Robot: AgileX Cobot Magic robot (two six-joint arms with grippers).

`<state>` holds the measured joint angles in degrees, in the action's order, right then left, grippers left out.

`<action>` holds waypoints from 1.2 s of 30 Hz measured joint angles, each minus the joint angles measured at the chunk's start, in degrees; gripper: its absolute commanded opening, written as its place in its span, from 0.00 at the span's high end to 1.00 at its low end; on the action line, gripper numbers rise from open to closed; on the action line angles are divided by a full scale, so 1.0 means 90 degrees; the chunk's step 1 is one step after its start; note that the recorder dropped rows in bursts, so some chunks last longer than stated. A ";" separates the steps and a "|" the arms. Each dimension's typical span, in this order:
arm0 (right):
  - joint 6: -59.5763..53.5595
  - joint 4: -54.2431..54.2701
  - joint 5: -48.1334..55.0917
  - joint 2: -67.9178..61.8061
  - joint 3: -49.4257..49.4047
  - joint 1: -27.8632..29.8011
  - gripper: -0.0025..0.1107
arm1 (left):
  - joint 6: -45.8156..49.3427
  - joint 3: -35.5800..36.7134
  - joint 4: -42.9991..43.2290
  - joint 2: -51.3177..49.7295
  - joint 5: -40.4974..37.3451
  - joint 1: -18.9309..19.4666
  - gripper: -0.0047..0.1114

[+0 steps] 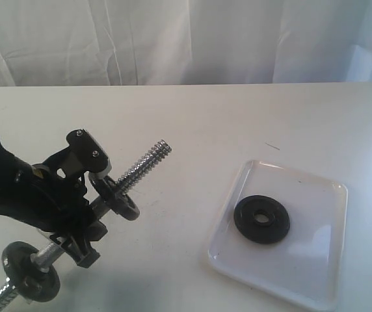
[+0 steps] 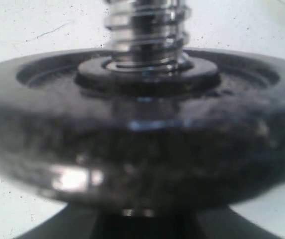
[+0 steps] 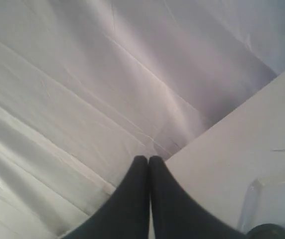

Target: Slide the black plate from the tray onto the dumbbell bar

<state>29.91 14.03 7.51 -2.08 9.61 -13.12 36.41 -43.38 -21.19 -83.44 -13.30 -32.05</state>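
The black plate (image 1: 261, 219) lies flat in the white tray (image 1: 309, 257) on the right of the table. My left gripper (image 1: 85, 211) is shut on the dumbbell bar (image 1: 146, 161) between its two black discs, one (image 1: 118, 198) beside the jaws and one (image 1: 30, 273) lower down. It holds the bar tilted, the bare threaded end pointing up and right toward the tray. In the left wrist view the near disc (image 2: 142, 144) fills the frame and hides the jaws, with the threaded end (image 2: 147, 30) beyond. My right gripper (image 3: 148, 159) is shut and empty, out of the exterior view.
A white curtain (image 1: 186, 39) hangs behind the far edge of the white table (image 1: 199, 123). The tray sits near the table's front right edge. A small dark mark (image 1: 272, 145) lies on the tabletop behind the tray.
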 measured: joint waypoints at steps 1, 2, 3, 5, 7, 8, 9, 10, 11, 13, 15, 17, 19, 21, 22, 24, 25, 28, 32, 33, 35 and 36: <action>-0.0134 -0.0250 0.0294 -0.0230 0.0382 0.0000 0.98 | 0.0000 0.0000 0.0000 0.0000 0.0000 0.0000 0.96; -0.0224 -0.0546 0.0504 -0.0526 0.0775 0.0000 0.98 | 0.0000 0.0000 0.0000 0.0000 0.0000 0.0000 0.96; -0.0264 -0.0817 0.0613 -0.0792 0.1170 0.0000 0.98 | 0.0000 0.0000 0.0000 0.0000 0.0000 0.0000 0.96; -0.0345 -0.1594 0.0764 -0.1513 0.1963 0.0000 0.98 | 0.0000 0.0000 0.0000 0.0000 0.0000 0.0000 0.96; -0.0379 -0.2204 0.0806 -0.2226 0.2675 0.0000 0.98 | 0.0000 0.0000 0.0000 0.0000 0.0000 0.0000 0.96; -0.0395 -0.2474 0.0822 -0.2566 0.3055 0.0000 0.98 | 0.0000 0.0000 0.0000 0.0000 0.0011 0.0000 0.96; -0.0430 -0.2674 0.0822 -0.2828 0.3348 0.0000 0.98 | 0.0000 0.0000 0.0000 0.0000 0.0011 0.0000 0.96; -0.0464 -0.2797 0.0838 -0.3144 0.3695 0.0000 0.98 | 0.0000 0.0000 0.0000 0.0000 0.0011 0.0000 0.96; -0.0499 -0.2873 0.0869 -0.3441 0.4012 0.0000 0.98 | 0.0000 0.0000 0.0000 0.0000 0.0011 0.0000 0.96; -0.0626 -0.2945 0.0891 -0.3947 0.4500 0.0000 0.98 | 0.0000 0.0000 0.0000 0.0000 0.0024 0.0000 0.96; -0.0874 -0.2958 0.1098 -0.4514 0.5007 0.0000 0.98 | 0.0000 0.0000 -0.0003 0.0000 0.0024 0.0000 0.96; -0.1286 -0.2876 0.1676 -0.5138 0.5530 0.0000 0.98 | 0.0000 0.0000 -0.0003 0.0000 0.0037 0.0000 0.96; -0.1930 -0.2655 0.2453 -0.5742 0.5933 0.0000 0.98 | 0.0000 0.0000 -0.0003 0.0000 0.0052 0.0000 0.96; -0.2739 -0.2316 0.3106 -0.6425 0.6221 0.0000 0.98 | 0.0000 0.0000 -0.0003 0.0000 0.0066 0.0000 0.96; -0.3070 -0.2128 0.3306 -0.6691 0.6283 0.0000 0.97 | 0.0000 0.0000 -0.0014 0.0000 0.0075 0.0000 0.96; -0.3898 -0.1510 0.3629 -0.7270 0.6348 0.0000 0.93 | 0.0000 0.0000 -0.0027 0.0000 0.0079 0.0000 0.96; -0.4252 -0.1194 0.3704 -0.7508 0.6347 0.0000 0.88 | 0.0000 0.0000 -0.0027 0.0000 0.0090 0.0000 0.96; -0.5922 0.0402 0.4139 -0.8283 0.6385 -0.0071 0.48 | 0.0000 0.0000 -0.0027 0.0000 0.0090 0.0000 0.96; -0.6362 0.0850 0.4527 -0.9306 0.6403 -0.0223 0.18 | 0.0000 0.0000 -0.0027 0.0000 0.0104 0.0000 0.96; -0.6362 0.0850 0.4703 -0.9577 0.6403 -0.0248 0.18 | 0.0000 0.0000 -0.0027 0.0000 0.0104 0.0000 0.96; -0.6348 0.0863 0.4934 -0.9827 0.6403 -0.0250 0.18 | 0.0000 0.0000 -0.0027 0.0000 0.0104 0.0000 0.96; -0.6332 0.0872 0.5008 -0.9926 0.6403 -0.0275 0.18 | 0.0000 0.0000 -0.0027 0.0000 0.0104 0.0000 0.96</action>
<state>-27.08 21.88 52.58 -91.42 67.23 -15.60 36.41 -43.38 -21.43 -83.44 -12.37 -32.05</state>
